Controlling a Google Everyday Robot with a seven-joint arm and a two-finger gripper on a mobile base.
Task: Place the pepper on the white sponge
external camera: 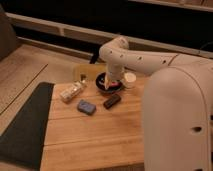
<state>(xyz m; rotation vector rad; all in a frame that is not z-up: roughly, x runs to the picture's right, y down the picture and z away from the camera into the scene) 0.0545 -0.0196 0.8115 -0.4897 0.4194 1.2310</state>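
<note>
We see the pincer well above the dark bowl near the bench back edge, above the pepper; we cannot tell if it grips. Pale blue sponge lies apart, front-left of the bowl, near a dark block. Bare wood runs to the front edge. Packet print is unreadable.

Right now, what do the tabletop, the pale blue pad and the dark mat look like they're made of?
The tabletop: wood, light planks with visible seams, soft sheen. The pale blue pad: probably foam sponge, matte with rounded corners. The dark mat: matte, maybe rubber or fabric; unclear. The gripper is well above the dark bowl, behind the pad.
</note>
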